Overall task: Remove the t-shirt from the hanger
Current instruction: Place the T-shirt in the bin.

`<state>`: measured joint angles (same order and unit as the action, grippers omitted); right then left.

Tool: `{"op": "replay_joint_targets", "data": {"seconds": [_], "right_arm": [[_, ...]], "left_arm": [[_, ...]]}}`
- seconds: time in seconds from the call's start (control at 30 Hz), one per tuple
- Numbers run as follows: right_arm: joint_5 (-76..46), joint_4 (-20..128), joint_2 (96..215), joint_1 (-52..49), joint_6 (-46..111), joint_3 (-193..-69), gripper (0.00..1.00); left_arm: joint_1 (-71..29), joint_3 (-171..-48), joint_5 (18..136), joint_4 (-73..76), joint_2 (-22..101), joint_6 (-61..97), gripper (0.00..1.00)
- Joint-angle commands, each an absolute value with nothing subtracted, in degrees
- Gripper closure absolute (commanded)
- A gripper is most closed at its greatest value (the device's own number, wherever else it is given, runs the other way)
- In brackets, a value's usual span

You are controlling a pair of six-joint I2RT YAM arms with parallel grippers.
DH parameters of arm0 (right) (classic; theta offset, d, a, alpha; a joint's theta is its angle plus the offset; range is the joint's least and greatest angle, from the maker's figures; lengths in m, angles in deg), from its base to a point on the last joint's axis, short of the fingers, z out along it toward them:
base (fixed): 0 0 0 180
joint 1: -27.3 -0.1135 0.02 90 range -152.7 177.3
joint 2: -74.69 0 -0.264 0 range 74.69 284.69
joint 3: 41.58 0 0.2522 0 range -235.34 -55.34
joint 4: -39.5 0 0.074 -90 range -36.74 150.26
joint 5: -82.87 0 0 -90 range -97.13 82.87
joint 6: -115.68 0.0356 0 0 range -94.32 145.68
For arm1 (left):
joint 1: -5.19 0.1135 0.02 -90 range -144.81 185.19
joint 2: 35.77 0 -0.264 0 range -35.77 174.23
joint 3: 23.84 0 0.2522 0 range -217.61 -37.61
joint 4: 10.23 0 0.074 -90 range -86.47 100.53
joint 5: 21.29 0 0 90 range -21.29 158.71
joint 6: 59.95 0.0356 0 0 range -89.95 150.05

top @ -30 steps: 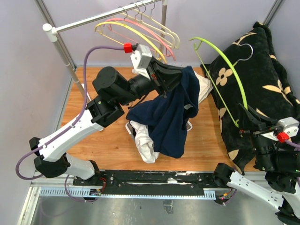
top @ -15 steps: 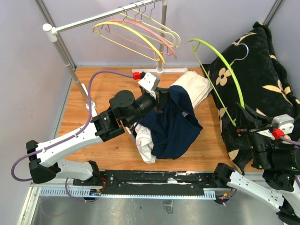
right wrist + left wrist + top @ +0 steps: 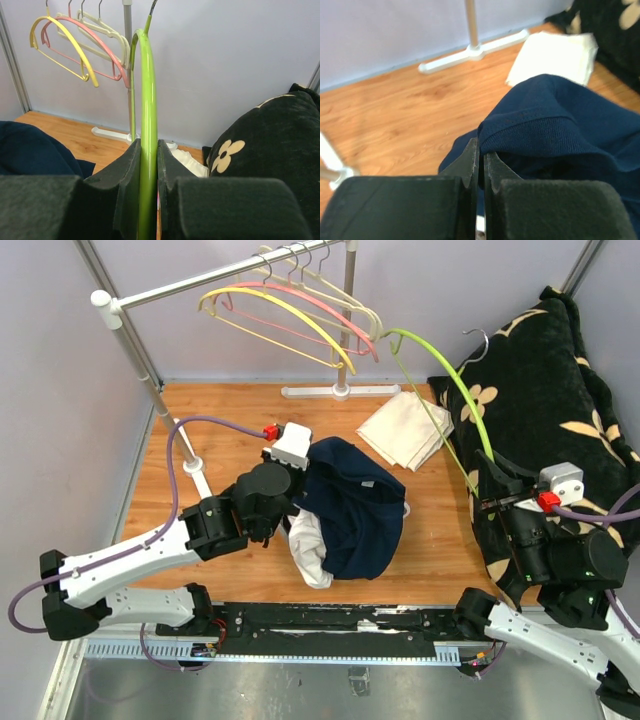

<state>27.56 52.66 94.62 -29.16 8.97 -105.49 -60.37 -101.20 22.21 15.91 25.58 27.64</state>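
Pinching navy t-shirt [image 3: 560,115] by collar with left gripper [image 3: 480,152], jaws pressed on fabric. Heaped on table [image 3: 215,440], off hanger [image 3: 147,85], over white cloth [image 3: 308,555]. Clamping bare green hanger with right gripper [image 3: 146,150], tilted toward rack [image 3: 220,275].

Wooden table [image 3: 215,400] under navy t-shirt [image 3: 360,515], folded cream cloth [image 3: 405,430], rack base [image 3: 325,391]

The left arm extends from its base toward 2 o'clock with the forearm low. The left gripper [image 3: 308,462] points toward 1 o'clock, jaws pressed together on a fold of the t-shirt [image 3: 555,115]. The right arm is folded near its base. The right gripper [image 3: 489,480] points toward 11 o'clock, jaws clamped on the hanger [image 3: 146,100].
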Motion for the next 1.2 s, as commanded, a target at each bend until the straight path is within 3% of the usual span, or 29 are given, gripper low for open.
{"op": "replay_joint_targets", "data": {"seconds": [0.0,0.5,0.7,0.77,0.93,1.03,1.17], "right_arm": [[26.74,47.38,95.70,-29.56,10.05,-105.31,0.99],[27.58,46.23,95.01,-29.56,8.59,-105.39,0.99],[27.59,46.01,94.72,-29.56,8.29,-105.26,0.99],[27.63,45.97,94.57,-29.56,8.12,-105.39,0.99],[27.58,46.04,93.79,-29.57,8.16,-105.47,0.99],[27.71,45.99,93.41,-29.58,7.98,-105.44,0.99],[28.31,45.88,93.15,-29.56,7.59,-105.56,0.99]], "left_arm": [[-60.99,-100.14,13.32,23.80,27.48,24.14,1.00],[-61.03,-92.39,19.72,26.17,35.94,16.65,0.99],[-61.01,-91.07,20.22,28.03,34.04,14.51,0.99],[-61.00,-91.80,20.11,27.99,32.41,14.68,0.88],[-60.99,-94.26,21.07,25.98,27.79,17.27,0.43],[-61.02,-96.40,21.50,26.53,26.38,18.69,0.33],[-60.99,-100.05,21.27,30.56,25.54,18.58,0.32]]}}
